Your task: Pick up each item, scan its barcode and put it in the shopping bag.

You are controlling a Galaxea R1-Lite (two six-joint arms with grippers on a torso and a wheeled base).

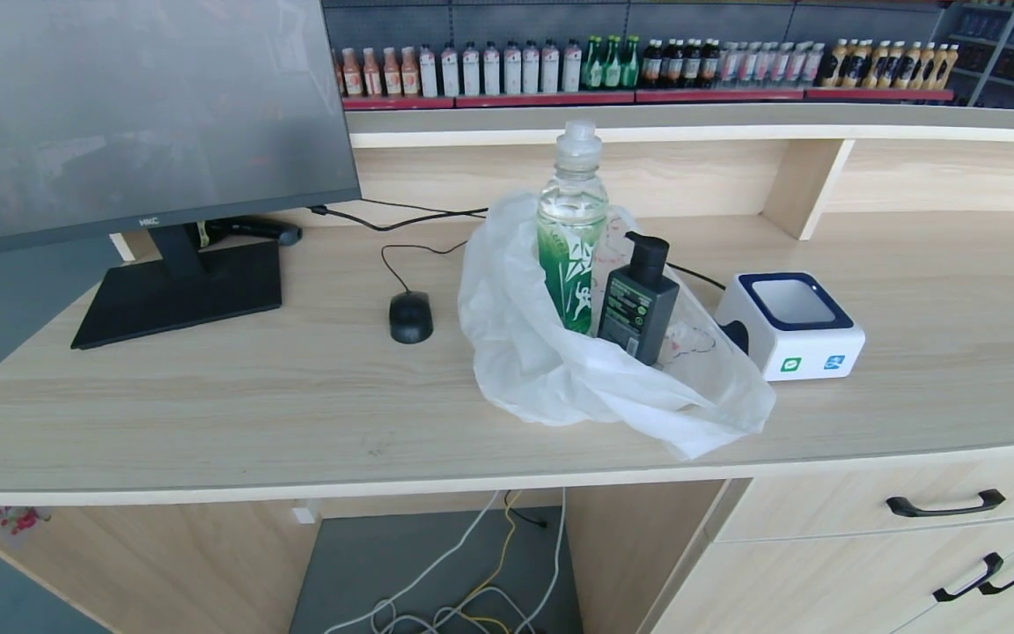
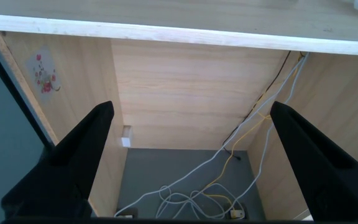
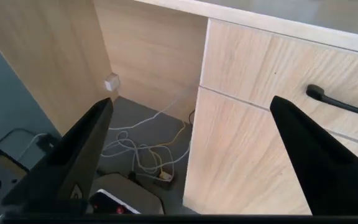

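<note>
one bag (image 1: 560,370) on surface (image 1: 208,396) holds two items: one bottle (image 1: 570,220), one pump bottle (image 1: 639,304); their bases are hidden. one scanner (image 1: 793,326) adjacent. left gripper (image 2: 191,106), right gripper (image 3: 191,99): both released.

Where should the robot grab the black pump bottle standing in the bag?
Probably take the pump bottle by its flat body, just under the neck, coming from the front and above. It stands upright with flat sides for the jaws, and the green bottle crowds its left.
</note>
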